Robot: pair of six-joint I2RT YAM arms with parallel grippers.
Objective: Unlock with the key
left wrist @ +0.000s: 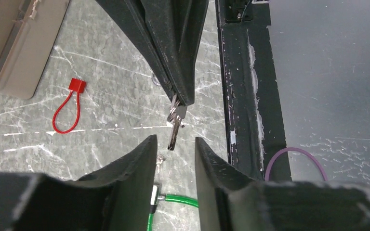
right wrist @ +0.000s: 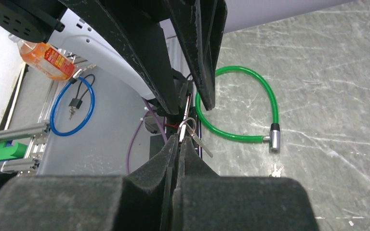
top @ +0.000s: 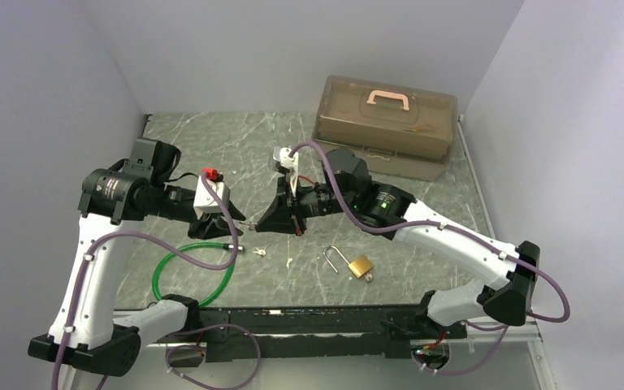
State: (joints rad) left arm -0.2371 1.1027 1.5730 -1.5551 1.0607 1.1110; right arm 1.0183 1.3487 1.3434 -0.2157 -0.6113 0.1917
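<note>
At the far left of the bench (top: 211, 138) a green cable lock (right wrist: 274, 138) lies in a loop near the left arm's base, and a small loose pair of keys (top: 258, 251) lies just to the right of it. Above these, the left gripper (top: 240, 225) points to the right, and its fingers (left wrist: 139, 163) are spread apart. The tip of the key (left wrist: 173, 132) hangs in the gap between them, with bench showing on either side, so they do not pinch it.

The key belongs to a small bunch on a ring. It is held above the bench by the right gripper (top: 254, 227), which points left and meets the left one tip to tip. Its fingers (right wrist: 159, 163) are pressed together on the top of the bunch.

A red cable lock (left wrist: 77, 85) lies flat on the bench. To the right, nearer the front edge, a brass padlock (top: 361, 266) lies on its side, well apart from the key. A brown toolbox (top: 386, 122) with a pink handle stands at the back right.
</note>
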